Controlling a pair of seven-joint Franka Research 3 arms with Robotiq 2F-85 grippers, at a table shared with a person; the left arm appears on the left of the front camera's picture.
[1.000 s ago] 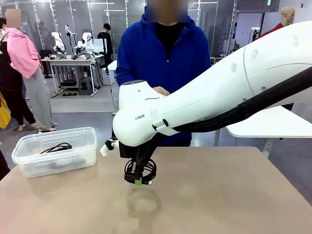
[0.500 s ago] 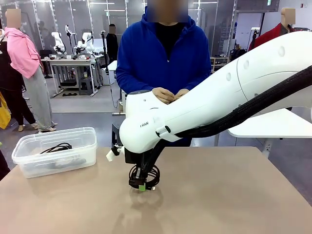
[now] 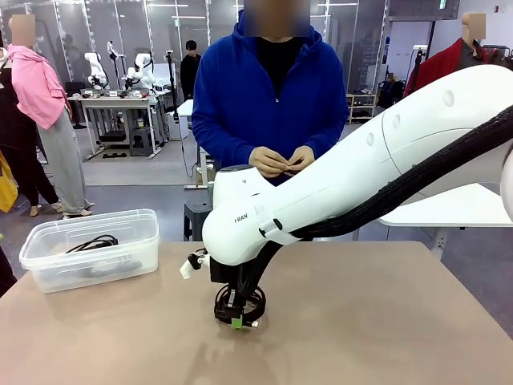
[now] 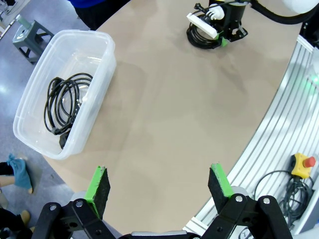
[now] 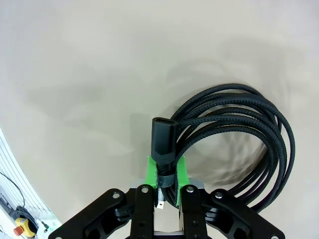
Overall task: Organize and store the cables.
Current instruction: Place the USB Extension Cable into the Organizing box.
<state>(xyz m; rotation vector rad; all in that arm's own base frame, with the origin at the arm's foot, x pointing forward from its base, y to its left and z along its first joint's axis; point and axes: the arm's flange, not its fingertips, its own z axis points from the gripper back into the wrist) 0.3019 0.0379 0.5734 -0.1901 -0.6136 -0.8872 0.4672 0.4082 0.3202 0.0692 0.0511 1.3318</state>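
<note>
Cable coil (image 5: 259, 129), lying mid table (image 3: 385, 321): right end effector (image 5: 166, 172) is pinching its strands beside the plug (image 5: 163, 137), seemingly keeping the loops together. Left end effector (image 4: 159, 186) is hanging wide, empty.

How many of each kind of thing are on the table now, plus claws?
Clear plastic bin: 1
Black cable coils: 2. One coil is pinched in the right claw. One bundle lies in the bin; I cannot tell if it is more than one cord.
Claws: 2. The left claw is open.
Total: 5
</note>
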